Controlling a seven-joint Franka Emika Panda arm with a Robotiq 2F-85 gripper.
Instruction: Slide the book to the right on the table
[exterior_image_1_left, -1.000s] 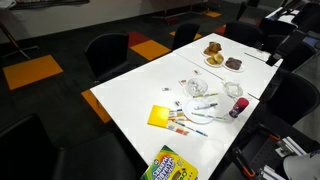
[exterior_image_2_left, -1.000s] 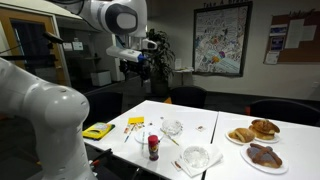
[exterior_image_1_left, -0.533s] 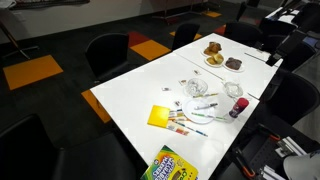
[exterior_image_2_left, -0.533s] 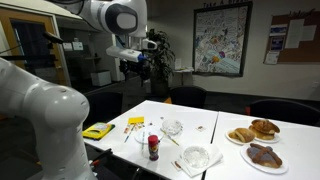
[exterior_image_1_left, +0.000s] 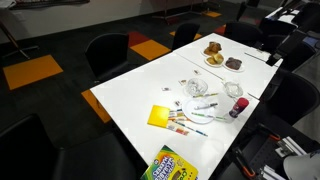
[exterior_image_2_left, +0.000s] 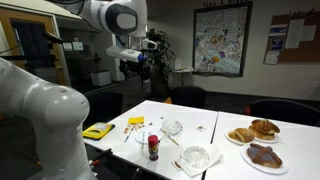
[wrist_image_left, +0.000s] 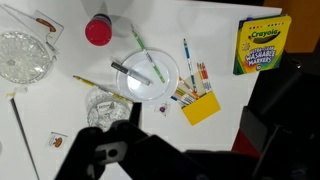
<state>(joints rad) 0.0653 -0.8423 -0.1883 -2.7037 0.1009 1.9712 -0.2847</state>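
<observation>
1. Wrist view: a ribbed glass bowl (wrist_image_left: 20, 55), a red cap (wrist_image_left: 98, 30) and a clear plate (wrist_image_left: 135, 88) dot the glossy white table (wrist_image_left: 215, 30).
2. The thin green-and-yellow book (wrist_image_left: 262, 46) lies flat at the table edge, toward two o'clock from a yellow square (wrist_image_left: 200, 108).
3. Only an exterior view shows how high the dark gripper (exterior_image_2_left: 136, 68) hangs; open or closed, unclear.

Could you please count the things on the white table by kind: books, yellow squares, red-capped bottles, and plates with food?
Book: 1
Yellow square: 1
Red-capped bottle: 1
Plates with food: 3
Total: 6
</observation>
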